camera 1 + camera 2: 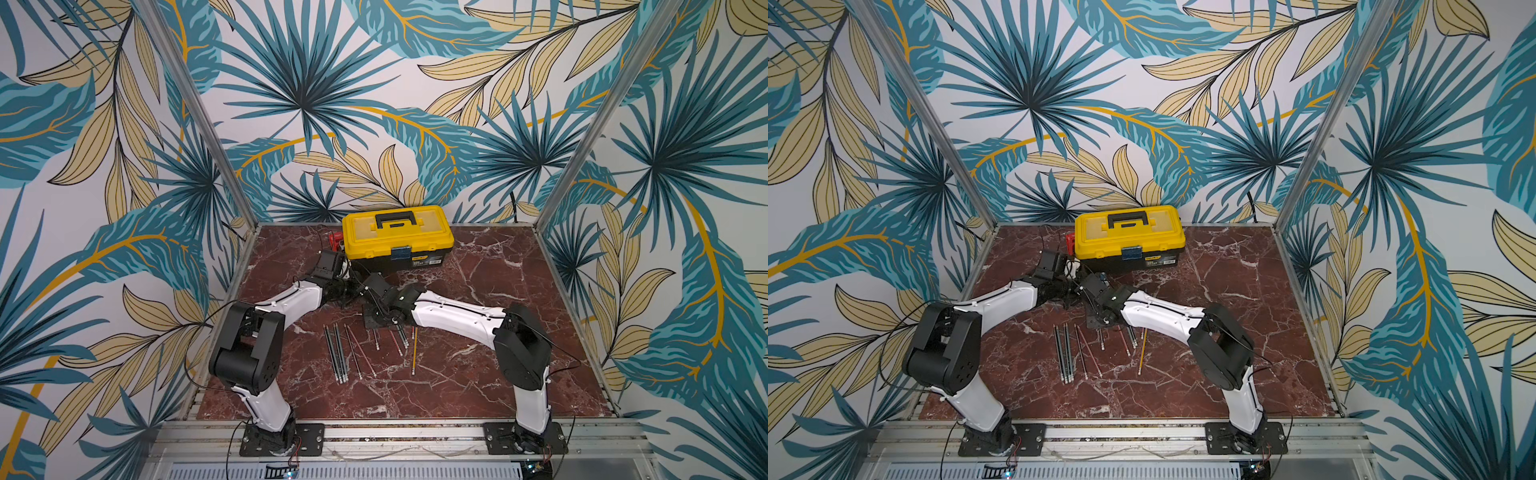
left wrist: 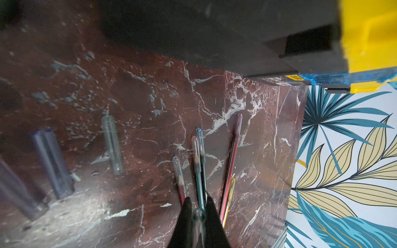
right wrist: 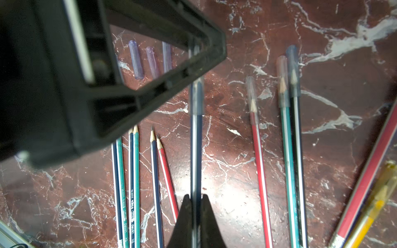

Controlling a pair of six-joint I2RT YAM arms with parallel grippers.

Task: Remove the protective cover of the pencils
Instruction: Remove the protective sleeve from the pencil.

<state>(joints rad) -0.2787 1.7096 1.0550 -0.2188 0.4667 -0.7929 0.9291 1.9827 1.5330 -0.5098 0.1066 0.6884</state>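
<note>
My right gripper [image 3: 196, 197] is shut on a dark blue pencil [image 3: 196, 150], held above the marble. Its tip end wears a translucent protective cover [image 3: 196, 96], which runs into my left gripper [image 3: 193, 48]. In the left wrist view that left gripper [image 2: 198, 204] is shut on the cover, whose rounded end [image 2: 198, 214] pokes out between the fingers. Both grippers meet in front of the toolbox in a top view [image 1: 360, 286]. Several other pencils [image 1: 340, 353] lie on the table, some bare-tipped [image 3: 135, 171], some capped [image 3: 283, 90]. Several loose covers [image 3: 135, 60] lie on the marble.
A yellow and black toolbox [image 1: 397, 237] stands at the back of the marble table [image 1: 505, 275], close behind the grippers, with a red object [image 1: 336, 239] at its left. Metal frame posts [image 1: 582, 137] and patterned walls enclose the table.
</note>
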